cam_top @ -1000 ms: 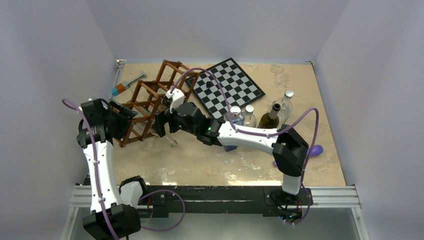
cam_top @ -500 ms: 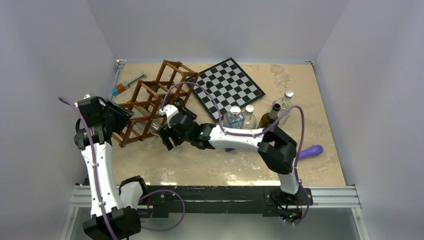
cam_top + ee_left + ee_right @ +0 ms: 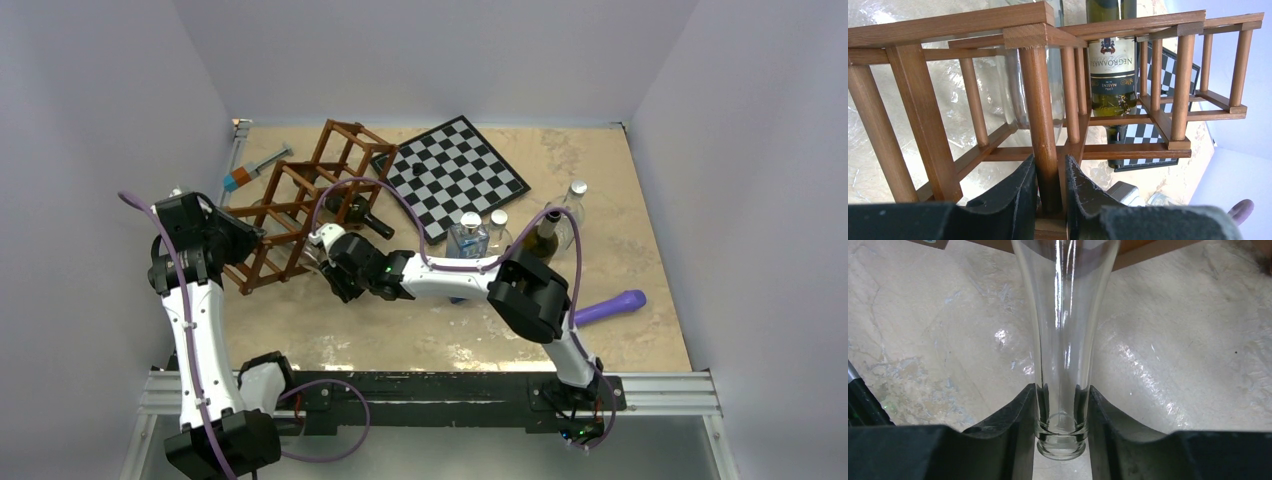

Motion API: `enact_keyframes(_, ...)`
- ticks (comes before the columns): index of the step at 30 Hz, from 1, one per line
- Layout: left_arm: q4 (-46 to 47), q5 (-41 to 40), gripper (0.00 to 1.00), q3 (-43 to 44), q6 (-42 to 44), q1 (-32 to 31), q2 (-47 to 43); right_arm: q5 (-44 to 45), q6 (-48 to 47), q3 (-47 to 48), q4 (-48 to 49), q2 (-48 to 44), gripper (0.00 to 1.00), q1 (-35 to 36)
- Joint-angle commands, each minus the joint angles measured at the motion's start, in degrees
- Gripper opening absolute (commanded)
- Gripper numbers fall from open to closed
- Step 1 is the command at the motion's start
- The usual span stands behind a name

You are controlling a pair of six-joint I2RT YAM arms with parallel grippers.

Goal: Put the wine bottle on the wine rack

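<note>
The reddish-brown wine rack (image 3: 300,207) lies on the tan table at the back left. My left gripper (image 3: 243,243) is at its near-left corner, shut on one round wooden bar (image 3: 1044,125) of the rack. A clear glass wine bottle (image 3: 1063,335) reaches into the rack (image 3: 1015,85). Its neck sticks out toward the near side, and my right gripper (image 3: 1062,432) is shut on that neck just behind the lip. A dark green labelled wine bottle (image 3: 358,213) lies in a neighbouring cell (image 3: 1112,75).
A black-and-white checkerboard (image 3: 455,175) lies to the right of the rack's right end. Several upright bottles (image 3: 497,232) stand at the middle right. A syringe (image 3: 255,168) lies at the back left, and a purple handle (image 3: 610,305) at the right.
Both grippers have gone from open to shut: the left on the rack's bar, the right on the clear bottle's neck. The right wrist moved toward the near left, uncovering the dark bottle.
</note>
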Motion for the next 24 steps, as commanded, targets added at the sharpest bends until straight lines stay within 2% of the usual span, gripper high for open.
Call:
enact_keyframes(1, 2.1, 2.9, 0.00, -0.4, 0.9, -0.3, 0.3, -0.3, -1.3, 4.5, 2.3, 0.5, 0.20, 0.2)
enact_keyframes(3, 2.1, 3.0, 0.00, -0.6, 0.9, -0.3, 0.1, -0.4, -1.3, 5.5, 2.2, 0.7, 0.16, 0.2)
enact_keyframes(8, 2.0, 3.1, 0.00, -0.8, 0.9, -0.4, 0.2, -0.8, -0.8, 7.8, 1.0, 1.5, 0.19, 0.2)
enact_keyframes(10, 1.9, 3.2, 0.00, -0.6, 0.9, -0.4, 0.2, -0.6, -0.4, 7.7, 0.7, 1.6, 0.24, 0.2)
enact_keyframes(11, 1.8, 3.2, 0.00, -0.4, 0.9, -0.4, 0.3, -0.5, -0.2, 7.2, 0.6, 1.2, 0.32, 0.2)
enact_keyframes(12, 1.6, 3.1, 0.10, -0.1, 0.9, -0.4, 0.5, 0.4, 0.0, 6.2, 1.1, 0.6, 0.46, 0.2)
enact_keyframes(13, 1.4, 3.0, 0.25, 0.1, 0.9, -0.4, 0.5, 0.8, 0.1, 4.8, 2.0, -0.4, 0.59, 0.3)
enact_keyframes(15, 0.8, 2.4, 0.45, 1.1, 1.0, -0.4, 0.3, 2.5, 0.3, 1.4, 3.8, -3.8, 0.79, 0.3)
enact_keyframes(18, 0.0, 1.4, 0.63, 3.0, 1.0, -0.4, 0.0, 4.4, -0.6, 0.6, 3.3, -8.2, 0.88, 0.3)
enact_keyframes(24, -1.8, 0.7, 0.84, 7.5, 0.8, -0.4, -1.4, 7.1, -3.7, 2.5, -4.3, -18.6, 0.97, 0.4)
